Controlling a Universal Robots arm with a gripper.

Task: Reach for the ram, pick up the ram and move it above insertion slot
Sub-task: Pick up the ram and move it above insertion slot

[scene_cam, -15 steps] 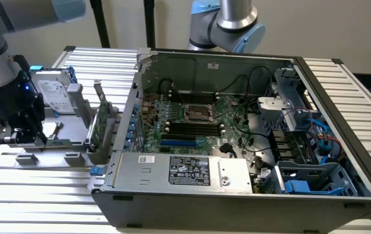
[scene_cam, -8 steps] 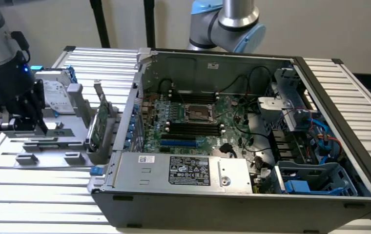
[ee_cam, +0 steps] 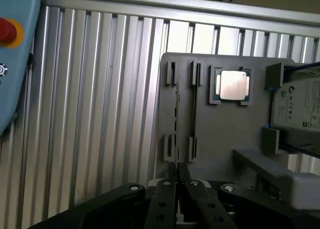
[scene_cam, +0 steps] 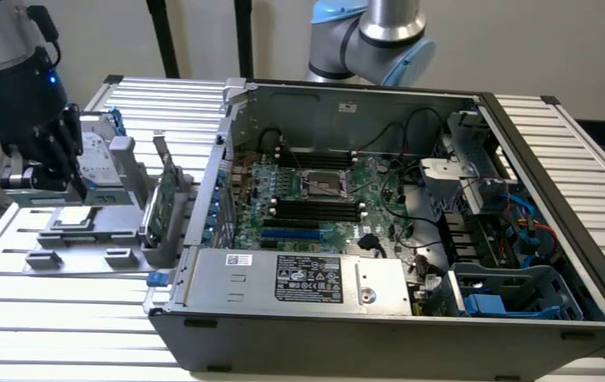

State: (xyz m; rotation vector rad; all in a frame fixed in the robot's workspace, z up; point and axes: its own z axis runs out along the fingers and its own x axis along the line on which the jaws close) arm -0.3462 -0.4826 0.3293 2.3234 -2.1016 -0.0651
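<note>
Ribbed aluminium table (ee_cam: pixel 100 114) carried the whole setup, and on it lay a grey holder plate (ee_cam: pixel 220 134) with several parts.

The ram (ee_cam: pixel 176 116) hung on its edge above this plate, held in the gripper. It appeared as a thin line with small dark chips. The gripper (ee_cam: pixel 178 181) was closed on the ram, as far as I could judge. Its jaws stood a little apart with a narrow gap, and the ram was held between them. So the reach and the pick-up looked done, while the move above the slot was not yet done.

A processor chip (ee_cam: pixel 232 85) sat in its own pocket near the ram, and a hard drive (ee_cam: pixel 300 104) lay further along the plate, well apart from the ram. A second narrow slot ran just beside the ram's slot.

In the exterior view, the open computer case (scene_cam: pixel 388 318) was at the right of the plate. A green expansion card (scene_cam: pixel 162 199) and the case wall stood between the plate and the motherboard (scene_cam: pixel 329 187), where the long black slots (scene_cam: pixel 318 211) waited empty. Dark cables hung close to them.
</note>
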